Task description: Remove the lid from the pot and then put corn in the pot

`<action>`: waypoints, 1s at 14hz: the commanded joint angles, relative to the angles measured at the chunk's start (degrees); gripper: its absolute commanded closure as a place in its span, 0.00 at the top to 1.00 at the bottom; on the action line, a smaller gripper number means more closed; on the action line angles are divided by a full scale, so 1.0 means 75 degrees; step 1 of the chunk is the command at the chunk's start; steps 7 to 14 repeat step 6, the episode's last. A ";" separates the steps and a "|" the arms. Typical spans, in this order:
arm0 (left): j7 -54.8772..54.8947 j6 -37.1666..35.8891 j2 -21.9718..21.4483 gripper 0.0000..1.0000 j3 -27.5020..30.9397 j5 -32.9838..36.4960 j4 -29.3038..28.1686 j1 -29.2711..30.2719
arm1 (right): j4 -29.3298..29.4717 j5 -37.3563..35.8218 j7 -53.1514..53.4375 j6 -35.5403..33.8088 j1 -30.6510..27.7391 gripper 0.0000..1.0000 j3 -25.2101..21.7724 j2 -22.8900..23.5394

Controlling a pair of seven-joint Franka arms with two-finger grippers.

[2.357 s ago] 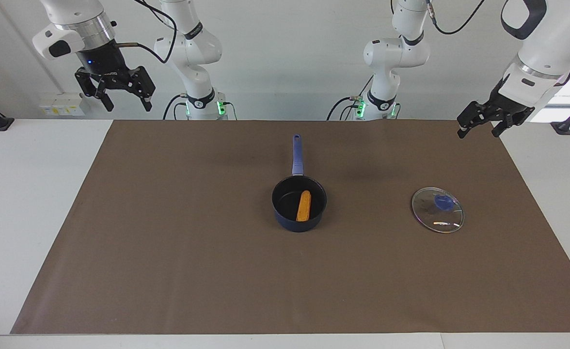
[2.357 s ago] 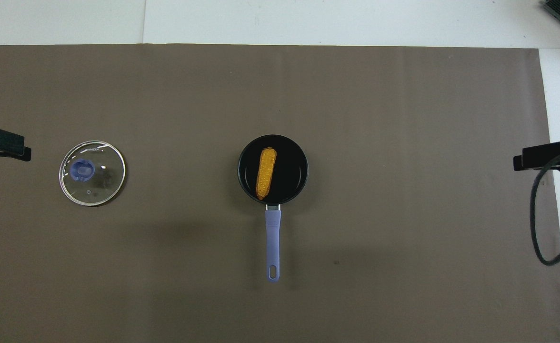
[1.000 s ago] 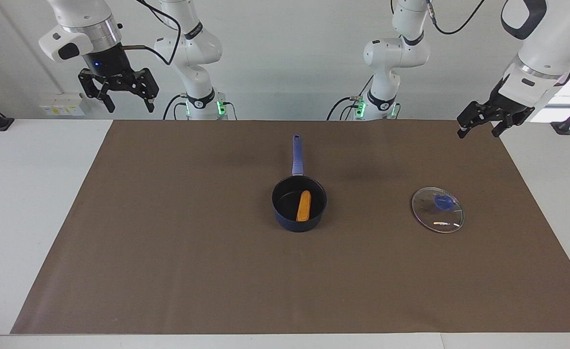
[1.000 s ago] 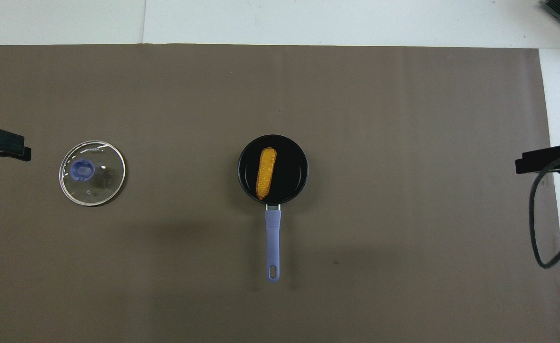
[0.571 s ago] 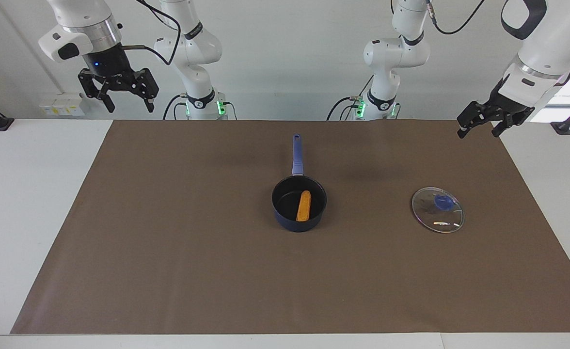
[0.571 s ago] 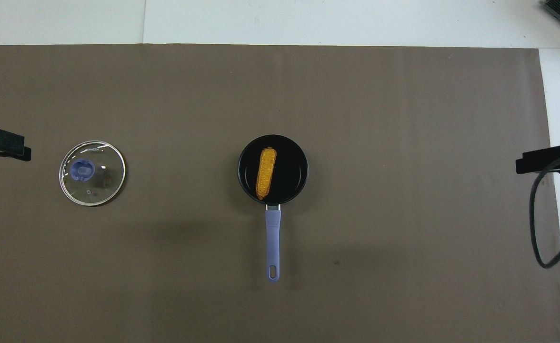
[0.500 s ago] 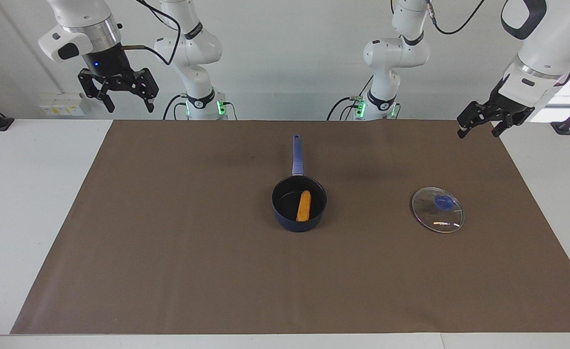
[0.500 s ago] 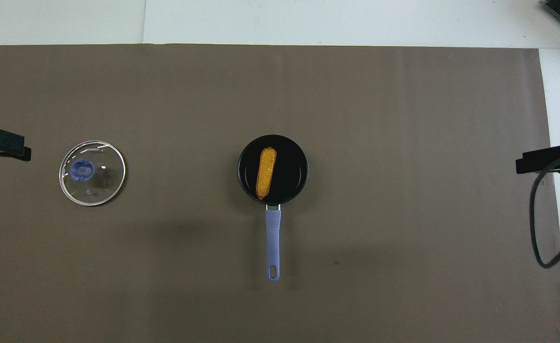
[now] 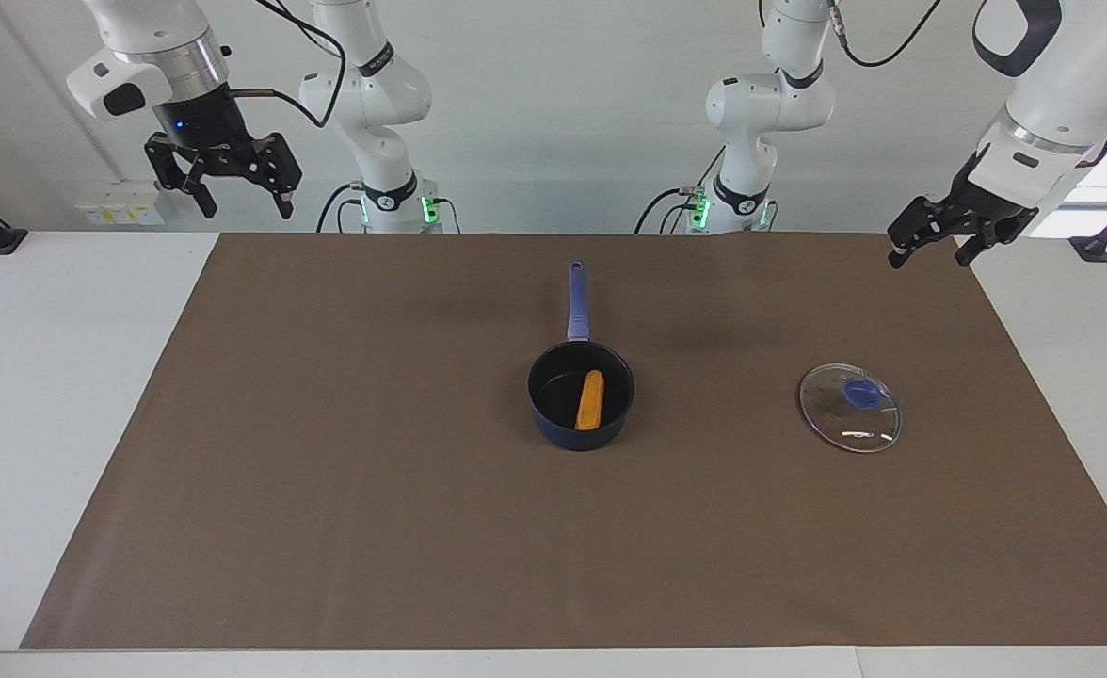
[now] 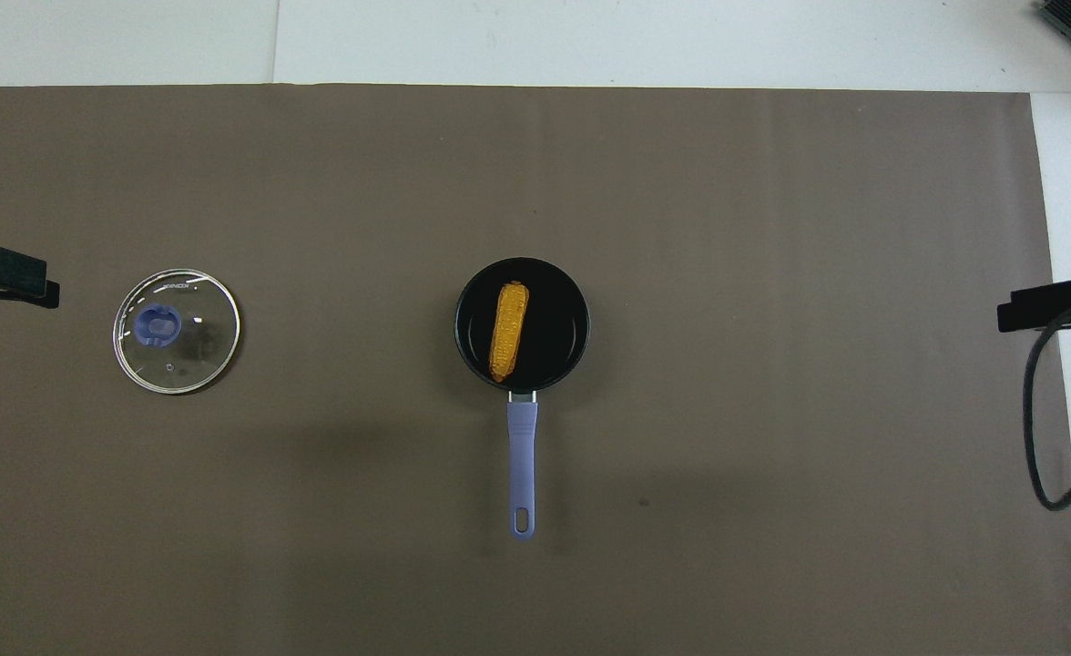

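Corn lies inside the pot at mid-table in the facing view, and the lid rests flat on the brown mat toward the left arm's end, well apart from the pot. We see the right gripper raised over its own end of the table with fingers spread and empty, and the left gripper raised over the mat's edge at its end, also wide open with nothing in it. In the overhead view the corn sits lengthwise in the pot, whose handle points toward the robots, and the lid lies near the left gripper's tip. We judge both steps done; the chief risk is a careless sweep knocking the handle or the lid.
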 commanded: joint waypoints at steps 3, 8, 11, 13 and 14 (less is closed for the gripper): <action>-0.0043 -0.0055 -0.0176 1.00 -0.0015 -0.0060 -0.0145 0.0043 | -0.0114 -0.0038 -0.0629 -0.0055 -0.0131 1.00 0.0008 -0.0105; -0.0043 -0.0055 -0.0176 1.00 -0.0015 -0.0060 -0.0145 0.0055 | -0.0114 0.0008 -0.0629 -0.0055 -0.0143 1.00 0.0008 -0.0105; -0.0043 -0.0055 -0.0176 1.00 -0.0015 -0.0060 -0.0145 0.0055 | -0.0114 0.0008 -0.0629 -0.0055 -0.0143 1.00 0.0008 -0.0105; -0.0043 -0.0055 -0.0176 1.00 -0.0015 -0.0060 -0.0145 0.0055 | -0.0114 0.0008 -0.0629 -0.0055 -0.0143 1.00 0.0008 -0.0105; -0.0043 -0.0055 -0.0176 1.00 -0.0015 -0.0060 -0.0145 0.0055 | -0.0114 0.0008 -0.0629 -0.0055 -0.0143 1.00 0.0008 -0.0105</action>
